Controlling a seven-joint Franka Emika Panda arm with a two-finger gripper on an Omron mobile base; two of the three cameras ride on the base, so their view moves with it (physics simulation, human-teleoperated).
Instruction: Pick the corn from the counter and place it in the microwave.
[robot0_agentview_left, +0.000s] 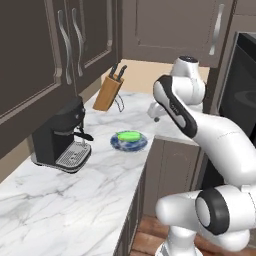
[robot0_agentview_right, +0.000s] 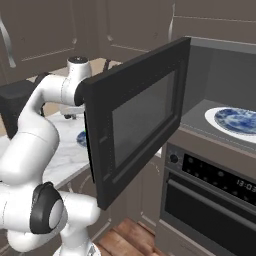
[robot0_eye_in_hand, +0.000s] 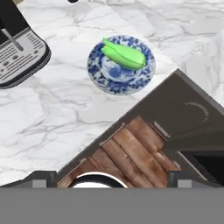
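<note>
The green corn (robot0_eye_in_hand: 124, 54) lies on a blue patterned plate (robot0_eye_in_hand: 114, 81) on the white marble counter (robot0_eye_in_hand: 61, 113); the left base view shows the corn (robot0_agentview_left: 129, 135) near the counter's right edge. My gripper (robot0_eye_in_hand: 109, 178) hangs well above the counter's edge, open, its dark fingertips (robot0_eye_in_hand: 41, 177) wide apart with nothing between them. From the left base view the gripper (robot0_agentview_left: 155, 114) is up and right of the plate. The microwave (robot0_agentview_right: 200, 70) stands open, its door (robot0_agentview_right: 135, 120) swung out toward the arm; a white turntable (robot0_agentview_right: 212, 116) inside carries another blue plate (robot0_agentview_right: 242, 120).
A black coffee machine (robot0_agentview_left: 60, 137) stands left of the plate and a wooden knife block (robot0_agentview_left: 107, 91) behind it. An oven with a digital clock (robot0_agentview_right: 215, 177) sits under the microwave. Dark cabinets line the wall above the counter; wood floor (robot0_eye_in_hand: 131, 148) lies below the gripper.
</note>
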